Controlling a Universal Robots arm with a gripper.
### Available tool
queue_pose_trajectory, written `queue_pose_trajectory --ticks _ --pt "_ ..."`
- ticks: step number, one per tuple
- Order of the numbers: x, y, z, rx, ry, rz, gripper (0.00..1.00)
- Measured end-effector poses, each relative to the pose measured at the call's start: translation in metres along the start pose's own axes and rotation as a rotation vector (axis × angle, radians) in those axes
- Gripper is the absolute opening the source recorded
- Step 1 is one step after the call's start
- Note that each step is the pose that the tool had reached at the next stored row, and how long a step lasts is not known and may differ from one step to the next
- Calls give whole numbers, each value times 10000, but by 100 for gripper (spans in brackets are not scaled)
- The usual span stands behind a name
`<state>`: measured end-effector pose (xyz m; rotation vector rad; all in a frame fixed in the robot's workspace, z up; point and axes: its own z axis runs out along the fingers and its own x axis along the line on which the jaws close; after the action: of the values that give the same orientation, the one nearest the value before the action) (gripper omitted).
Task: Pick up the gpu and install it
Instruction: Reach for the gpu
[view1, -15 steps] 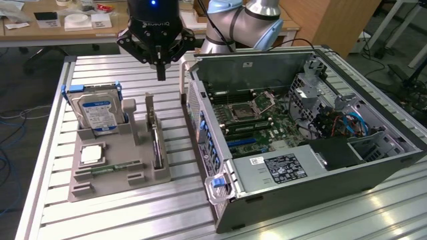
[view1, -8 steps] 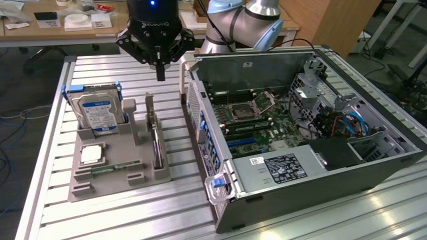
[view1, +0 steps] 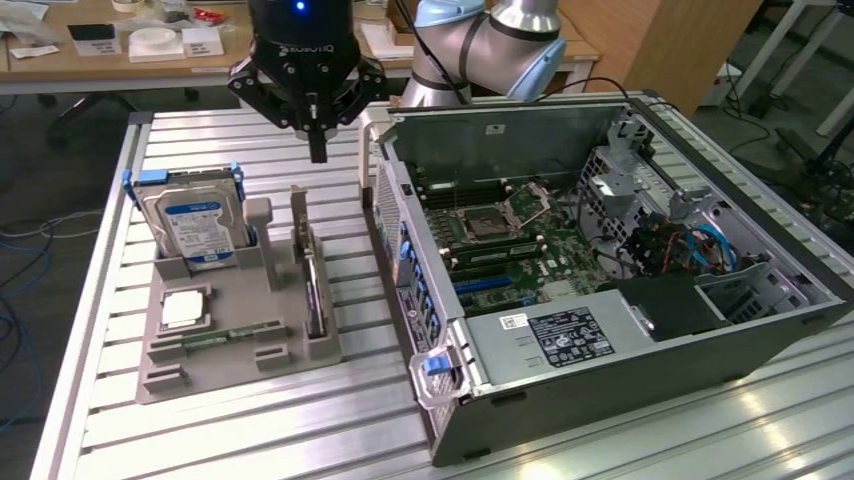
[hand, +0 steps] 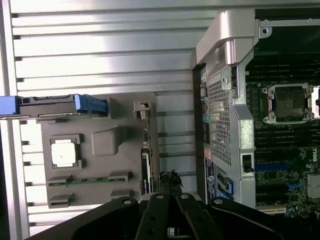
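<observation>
Closed and empty, my gripper (view1: 318, 152) hangs above the gpu (view1: 314, 290), standing on edge in the tray (view1: 200, 378) below; light, stiff, fragile, so I'd pinch its top edge

Even light, white glare on the slatted table (hand: 100, 55) (harshest in wrist view), dim case interior (view1: 507, 140)
</observation>
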<state>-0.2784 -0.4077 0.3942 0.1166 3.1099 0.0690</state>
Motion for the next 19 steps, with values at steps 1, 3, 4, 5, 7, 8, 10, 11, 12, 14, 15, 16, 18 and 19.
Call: queue_pose_trajectory --ticks 1,3,4,5,7,8,10,11,12,14,15,16,18,19 --pt "5 -2 0 0 0 -1 11" --pt "16 -5 -1 0 0 -2 11" --pt "22 -6 -1 0 0 -1 11" --pt "29 -8 -1 0 0 -2 11" --pt "41 -10 -2 0 0 -1 11" --pt "48 -12 -2 0 0 -2 11" --pt "60 -14 -2 0 -1 -2 11" --pt "66 -15 -2 0 0 -2 11" --pt "74 -17 -2 -1 -1 -1 11" --pt "90 -20 -3 0 0 -1 11" --pt "96 -22 -3 0 -1 -1 11" --pt "102 -23 -3 -1 -1 -2 11" --pt "114 -26 -4 0 -1 -1 11" --pt "120 -27 -4 0 0 -1 11"
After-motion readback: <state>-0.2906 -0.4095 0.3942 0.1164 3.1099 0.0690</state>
